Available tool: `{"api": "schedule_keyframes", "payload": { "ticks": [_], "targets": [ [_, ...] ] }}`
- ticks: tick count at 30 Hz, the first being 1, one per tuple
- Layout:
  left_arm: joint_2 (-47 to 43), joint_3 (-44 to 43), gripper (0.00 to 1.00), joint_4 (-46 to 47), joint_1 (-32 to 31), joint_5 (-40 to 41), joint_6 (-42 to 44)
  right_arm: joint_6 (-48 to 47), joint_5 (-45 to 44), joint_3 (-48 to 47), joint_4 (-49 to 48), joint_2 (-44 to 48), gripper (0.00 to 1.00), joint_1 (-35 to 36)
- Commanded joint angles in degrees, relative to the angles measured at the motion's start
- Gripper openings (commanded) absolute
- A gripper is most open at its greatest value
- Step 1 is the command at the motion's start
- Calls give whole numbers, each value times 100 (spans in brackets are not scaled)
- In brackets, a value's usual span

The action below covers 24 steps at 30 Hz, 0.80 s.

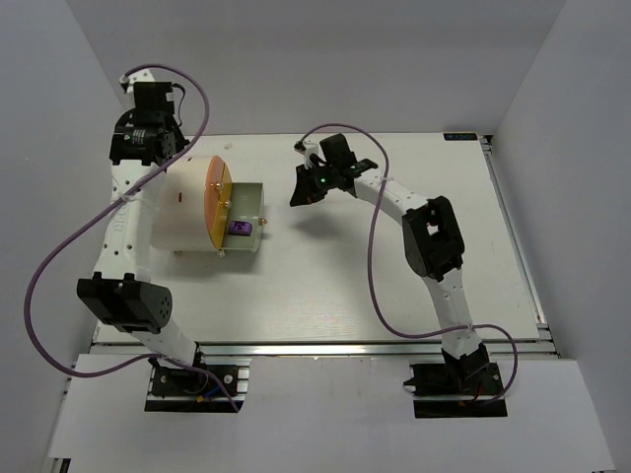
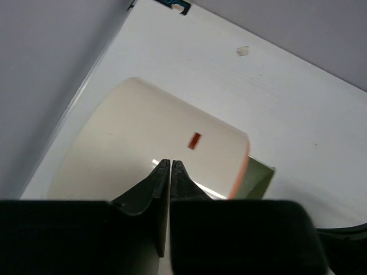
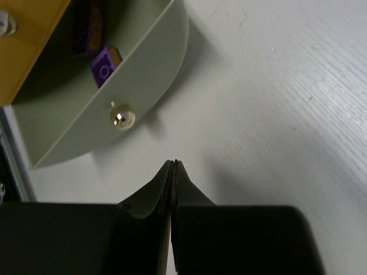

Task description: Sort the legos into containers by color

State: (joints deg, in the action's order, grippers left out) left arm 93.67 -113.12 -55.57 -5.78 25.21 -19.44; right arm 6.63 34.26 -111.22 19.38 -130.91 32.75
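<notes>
Setting: a white desk [image 1: 394,286] seen from above, with two robot arms bolted at its near edge.

Drum: a large cream-white drum [image 1: 182,212] lies on its side on the left part of the desk. Its orange face [image 1: 217,202] points right, toward the middle of the desk.

Mark: a small orange mark [image 2: 195,140] sits on the drum's curved cream wall.

Drawer: a grey-green, half-round drawer [image 3: 143,69] stands pulled out from the orange face. A brass knob [image 3: 122,117] sits on its outer wall.

Lego: one purple lego [image 3: 105,66] lies inside the open drawer, close to the orange face. A second purple shape shows just beside it in shadow, and it cannot be told whether this is another brick or a reflection.

Left hand: the left hand [image 2: 171,165] is nearly shut, its fingertips slightly apart. It points down at the drum's cream side wall, but does not touch the wall.

Right hand: the right hand [image 3: 174,166] is clenched, fingertips meeting. It hangs above bare desk near the drawer's knobbed wall, on the drawer's right, apart from it.
</notes>
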Motion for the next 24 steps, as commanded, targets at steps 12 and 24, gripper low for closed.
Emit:
{"api": "schedule_keyframes", "payload": {
  "ticks": [12,24],
  "targets": [
    [-648,861,80,-244,1570,195,-1061,1815,-789,-981,-2041,-1103,0,495],
    [-569,1415,86,116,2467,-859,-1360,2334,-517,-1130,-2447,-1279,0,724]
  ]
}}
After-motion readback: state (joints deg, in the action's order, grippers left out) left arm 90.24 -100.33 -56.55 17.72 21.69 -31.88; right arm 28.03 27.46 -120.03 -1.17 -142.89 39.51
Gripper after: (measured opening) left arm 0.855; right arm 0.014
